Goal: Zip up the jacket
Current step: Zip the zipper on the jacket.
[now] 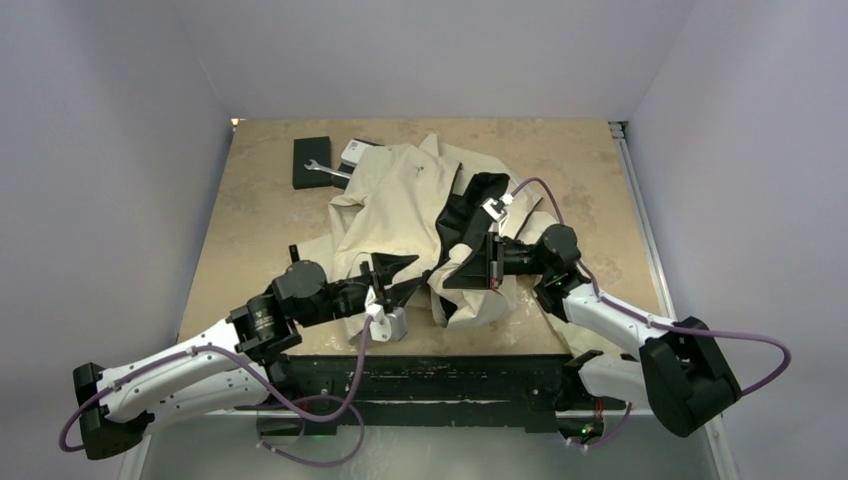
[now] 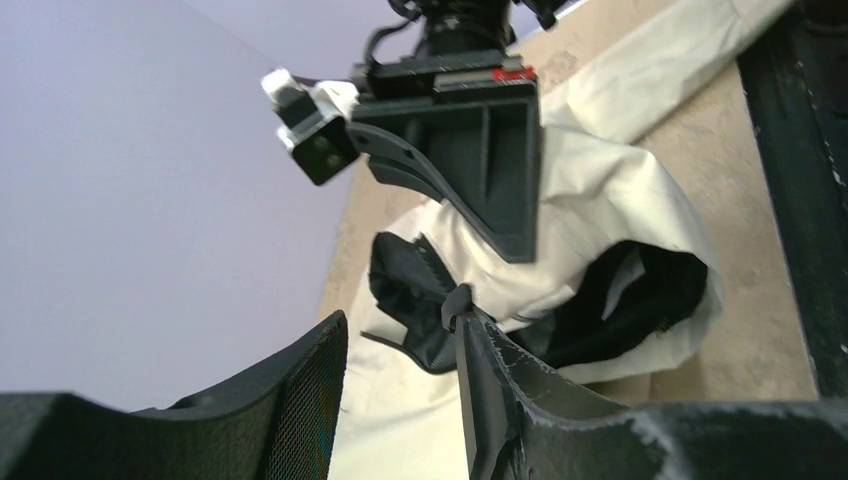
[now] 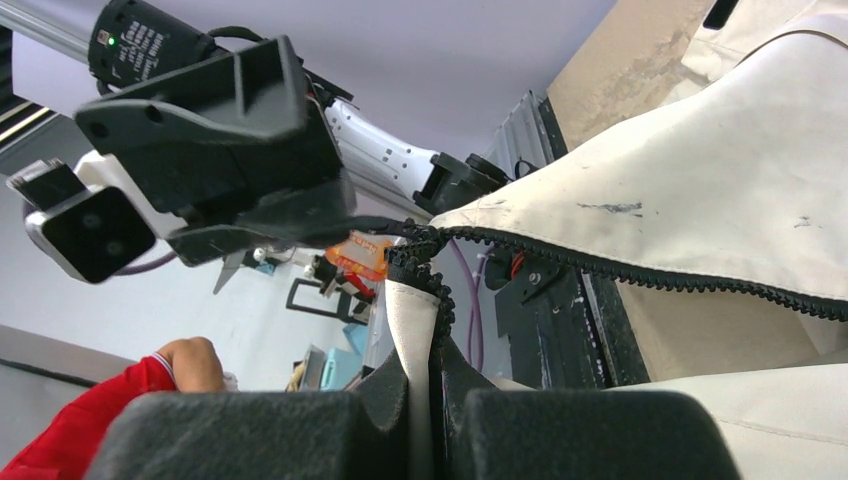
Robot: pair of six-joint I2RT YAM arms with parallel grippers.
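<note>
Left gripper (image 1: 405,275) is open, close to the near edge of the table (image 1: 250,220) and just left of the right gripper (image 1: 462,275). The jacket (image 1: 400,195) lies bunched up in the middle of the table.

From the left wrist, its fingers (image 2: 290,400) stand apart with nothing between them.

From the right wrist, the right gripper pinches the jacket's zipper edge (image 3: 640,270) tight.

Right fingers (image 3: 300,430) tight around the cream jacket's (image 3: 700,180) black-toothed zipper edge (image 3: 420,300)
</note>
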